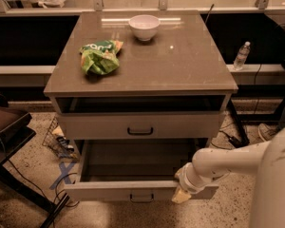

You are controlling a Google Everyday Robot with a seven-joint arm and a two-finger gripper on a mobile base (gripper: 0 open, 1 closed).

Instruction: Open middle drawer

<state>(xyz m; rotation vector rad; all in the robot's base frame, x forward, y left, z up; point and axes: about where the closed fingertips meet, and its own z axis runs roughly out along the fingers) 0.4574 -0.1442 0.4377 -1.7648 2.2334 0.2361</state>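
Observation:
The middle drawer [133,191] is pulled out toward me below the cabinet's upper drawer. It is wide and shallow, its inside looks empty, and a small dark bar handle [142,198] sits at the centre of its front. My gripper [182,194] is at the end of the white arm coming in from the lower right. It is at the right part of that drawer's front edge, to the right of the handle. The drawer beneath is hidden.
The upper drawer [140,126] is partly open under a dark gap below the countertop. A green chip bag [100,56] and a white bowl [144,26] sit on top. A water bottle [242,56] stands at the right. Cables and a wire basket [59,139] lie on the floor at the left.

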